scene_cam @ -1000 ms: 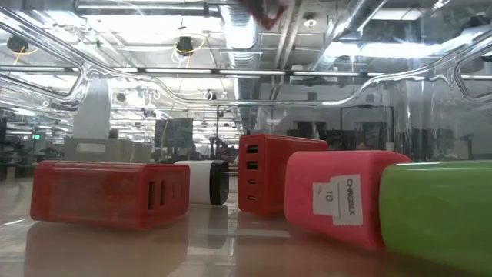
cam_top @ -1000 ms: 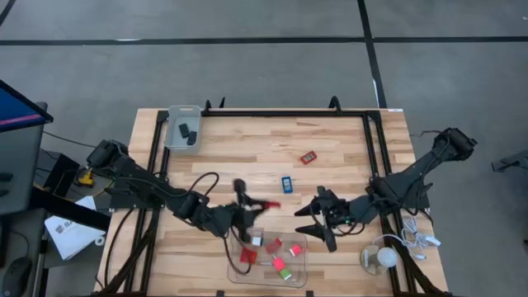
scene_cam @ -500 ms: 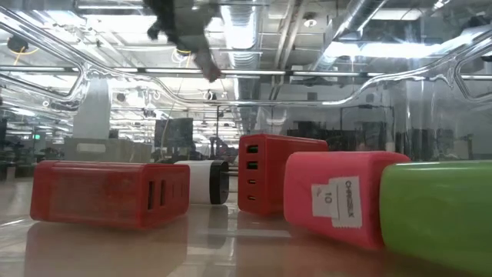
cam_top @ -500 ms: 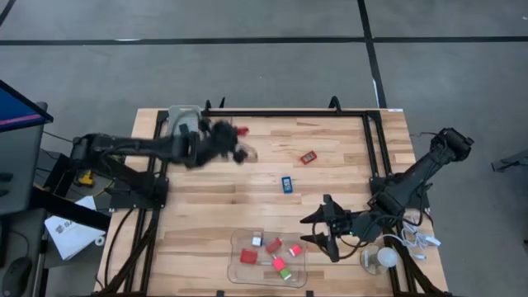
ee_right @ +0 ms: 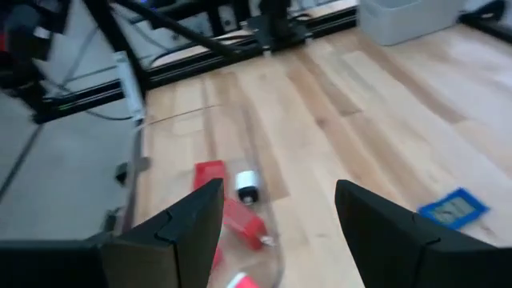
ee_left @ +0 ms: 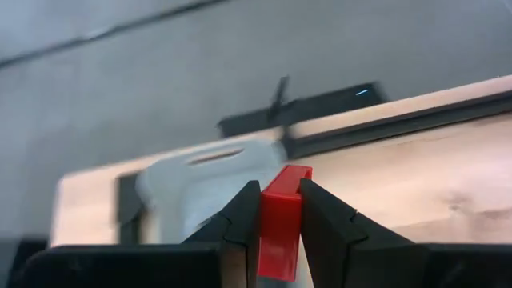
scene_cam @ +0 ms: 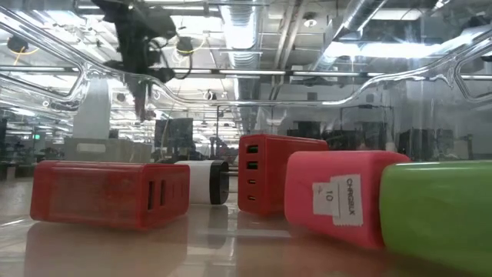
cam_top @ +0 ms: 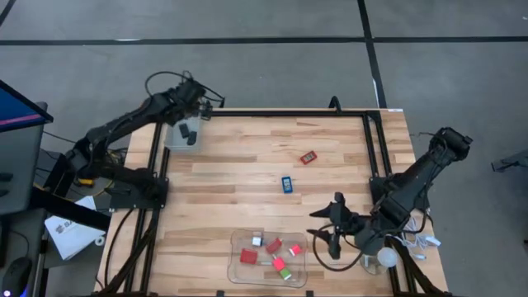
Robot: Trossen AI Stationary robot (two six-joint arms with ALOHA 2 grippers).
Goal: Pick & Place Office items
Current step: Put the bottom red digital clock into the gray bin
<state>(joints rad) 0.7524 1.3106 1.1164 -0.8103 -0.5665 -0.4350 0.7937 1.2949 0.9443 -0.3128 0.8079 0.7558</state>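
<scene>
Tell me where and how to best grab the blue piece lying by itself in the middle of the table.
The blue piece lies flat on the wood with bare table all around. Coming straight down from above with open fingers across its two long sides, its narrower span, looks best. The right gripper, open near the clear tray, seems closest.

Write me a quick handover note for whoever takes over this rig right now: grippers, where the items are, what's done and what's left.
Left gripper: shut on a red block, raised near the far-left corner beside the grey bin.
Right gripper: open, holding nothing, near the clear tray at the table's front.
Items: two dark pieces lie in the grey bin. The clear tray holds several red blocks plus small white and green bits. A red piece and a blue piece lie loose on the table.
Done: the red block is lifted and carried over to the bin.
Left: release it, then deal with the remaining items.
</scene>
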